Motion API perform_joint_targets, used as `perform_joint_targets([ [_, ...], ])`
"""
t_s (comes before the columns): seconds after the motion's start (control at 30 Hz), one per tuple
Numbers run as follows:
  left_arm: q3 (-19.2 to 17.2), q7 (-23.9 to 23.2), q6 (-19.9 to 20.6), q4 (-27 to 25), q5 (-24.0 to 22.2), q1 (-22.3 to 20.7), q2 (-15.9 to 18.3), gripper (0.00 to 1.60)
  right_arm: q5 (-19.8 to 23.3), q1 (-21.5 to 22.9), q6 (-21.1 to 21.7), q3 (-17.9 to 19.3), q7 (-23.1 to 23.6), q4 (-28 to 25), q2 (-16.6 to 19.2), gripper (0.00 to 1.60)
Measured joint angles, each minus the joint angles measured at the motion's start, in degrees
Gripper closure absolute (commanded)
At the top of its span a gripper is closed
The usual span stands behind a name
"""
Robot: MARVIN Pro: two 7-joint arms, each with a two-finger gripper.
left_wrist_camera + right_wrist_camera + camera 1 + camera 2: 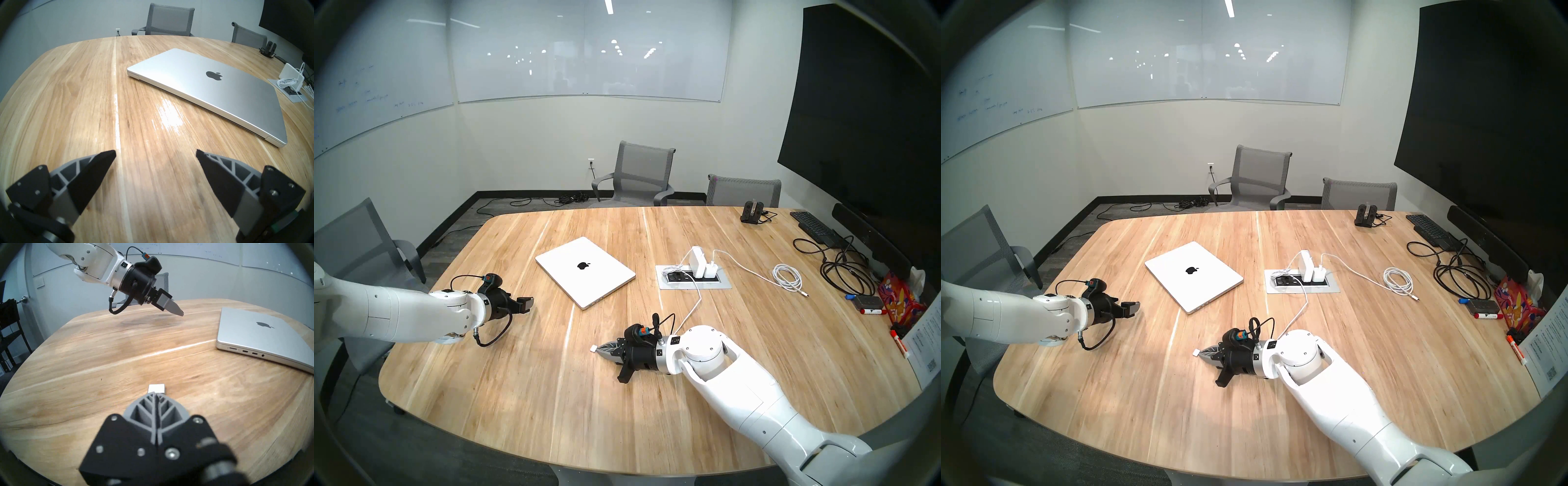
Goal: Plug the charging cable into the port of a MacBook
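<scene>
The right gripper (156, 393) stood pressed together on the charging cable (694, 304), near the bottom centre of the right wrist view, with the small white connector tip (156, 388) poking out just past its fingertips. From there the cord ran up and to the right across the counter (524, 390) to the larger of the power bricks (697, 260) at the outlet panel (693, 282), right of centre in the head view. The left gripper (156, 153) hung wide and empty over bare wood at the left of the head view.

The grasp looked done, so the step in hand was probably carrying the tip to the MacBook (584, 271), which lay closed at centre frame, apart from both grippers. Its port edge faced the right gripper, at the right of the wrist view. The next move would call for swinging the tip rightward, squaring it to the side edge and lining it up with the widest slot (233, 349) at the left end of that row; a skewed approach might nudge the laptop instead.

Counted: one MacBook, four openings along that edge, two white bricks, two white cords (one coiled (787, 277) at the right), two grippers, three chairs.
</scene>
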Motion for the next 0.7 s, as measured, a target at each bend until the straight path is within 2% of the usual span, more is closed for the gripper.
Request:
perform_joint_targets([
  [0.7,0.0,0.0,0.0,0.0,0.0,0.0,0.0,0.00,0.1,0.5,-2.5,2.2,-0.8,1.2,0.1,1.60],
])
